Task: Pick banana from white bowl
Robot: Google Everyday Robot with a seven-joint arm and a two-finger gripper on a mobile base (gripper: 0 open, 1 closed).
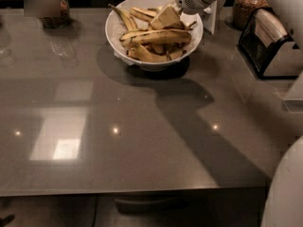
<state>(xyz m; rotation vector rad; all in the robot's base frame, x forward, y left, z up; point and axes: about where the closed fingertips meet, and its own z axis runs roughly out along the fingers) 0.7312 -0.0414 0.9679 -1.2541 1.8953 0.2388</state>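
Camera view, gripper [166, 19] inside white bowl [115, 31], banana [157, 37] just beneath it.

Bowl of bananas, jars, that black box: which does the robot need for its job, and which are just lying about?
Job: banana; white bowl; gripper, down in the bowl over the bananas.
Lying about: other bananas; left jar; right jar; black box.

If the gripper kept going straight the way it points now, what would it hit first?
The gripper, over the far right of the large round white bowl and angled down-left, would probably meet the pale, flat banana piece propped up in the pile right at its fingers; depth is unclear.
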